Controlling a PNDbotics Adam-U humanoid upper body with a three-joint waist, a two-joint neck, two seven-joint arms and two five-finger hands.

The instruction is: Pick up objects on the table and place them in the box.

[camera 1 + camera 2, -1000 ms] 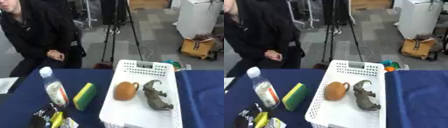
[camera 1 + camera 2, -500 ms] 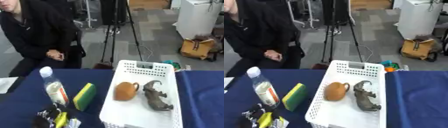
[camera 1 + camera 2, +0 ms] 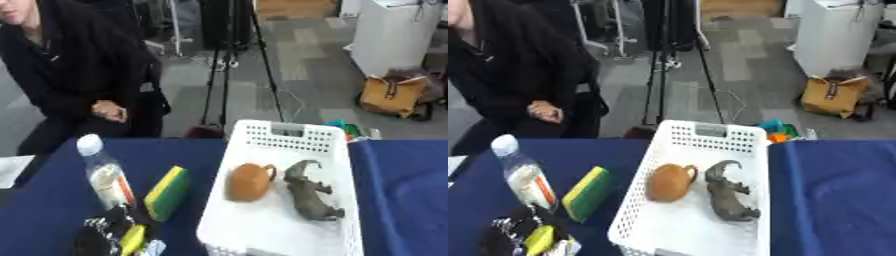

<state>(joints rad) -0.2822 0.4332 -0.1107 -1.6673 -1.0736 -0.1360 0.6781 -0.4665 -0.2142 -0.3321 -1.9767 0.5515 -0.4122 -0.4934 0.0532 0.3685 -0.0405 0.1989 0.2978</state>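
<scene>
Sponge, yellow and green, lies on the blue table just left of the white box, which holds an orange jug and a grey animal figure. Left of it stands a bottle. Left hand, low left, is curled round something yellow; the right hand is out of sight.

The tabletop is dark blue. The box is white with rows of small holes. Inside lie a brown-orange jug and a grey animal figure. The sponge is yellow and green. The bottle is clear with a white cap and a white-and-orange label.
</scene>
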